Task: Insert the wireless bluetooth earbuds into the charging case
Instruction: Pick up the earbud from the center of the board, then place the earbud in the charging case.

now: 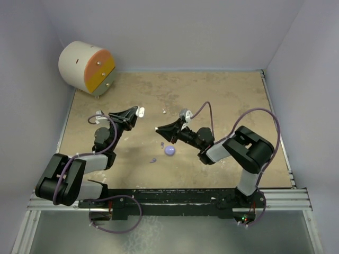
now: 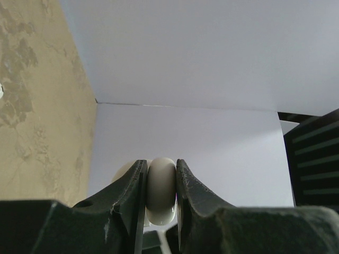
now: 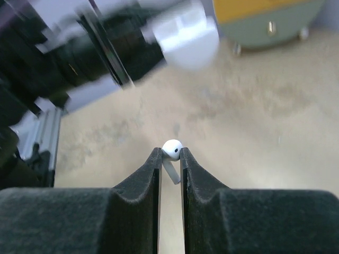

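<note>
My left gripper (image 1: 137,112) is shut on a round whitish charging case (image 2: 161,189) and holds it above the table, edge-on between the fingers (image 2: 132,185). My right gripper (image 1: 158,129) is shut on a white earbud (image 3: 172,148), its head at the fingertips and its stem down between them. In the right wrist view the left arm and its white case (image 3: 185,37) show blurred ahead. A lilac case (image 1: 170,150) lies on the table under the right arm, with two tiny lilac earbuds (image 1: 162,143) (image 1: 153,159) beside it. Another whitish earbud (image 1: 164,111) lies farther back.
A round beige drum with an orange and yellow face (image 1: 87,67) stands at the back left corner. Pale walls close in the tan table (image 1: 228,100) on three sides. A metal rail (image 1: 175,198) runs along the near edge.
</note>
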`<state>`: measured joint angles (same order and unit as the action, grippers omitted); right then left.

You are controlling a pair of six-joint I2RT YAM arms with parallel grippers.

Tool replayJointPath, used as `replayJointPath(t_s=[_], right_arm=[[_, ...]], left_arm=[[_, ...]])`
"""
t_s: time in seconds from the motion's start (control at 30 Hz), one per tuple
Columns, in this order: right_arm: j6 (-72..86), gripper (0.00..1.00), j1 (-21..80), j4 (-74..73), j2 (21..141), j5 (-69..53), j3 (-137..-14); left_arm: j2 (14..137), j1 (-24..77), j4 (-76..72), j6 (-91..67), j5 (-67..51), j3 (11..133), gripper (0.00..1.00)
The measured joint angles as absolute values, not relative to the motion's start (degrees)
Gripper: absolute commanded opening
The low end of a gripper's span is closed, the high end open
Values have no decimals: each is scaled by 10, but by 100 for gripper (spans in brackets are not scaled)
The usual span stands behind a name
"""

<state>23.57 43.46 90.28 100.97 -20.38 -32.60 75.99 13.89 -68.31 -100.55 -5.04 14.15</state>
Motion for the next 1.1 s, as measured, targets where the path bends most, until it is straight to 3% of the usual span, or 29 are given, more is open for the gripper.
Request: replayJointPath(t_s=[0.23, 0.73, 1.1], right_arm=[[255, 0, 434, 891, 1099, -178, -305], [230, 0, 433, 906, 1050, -170, -309], [214, 0, 412, 907, 1047, -175, -399]], left_arm=[[763, 186, -688, -1005, -23, 147, 0], [777, 197, -705, -1012, 7, 135, 0], [778, 197, -708, -1016, 7, 140, 0]])
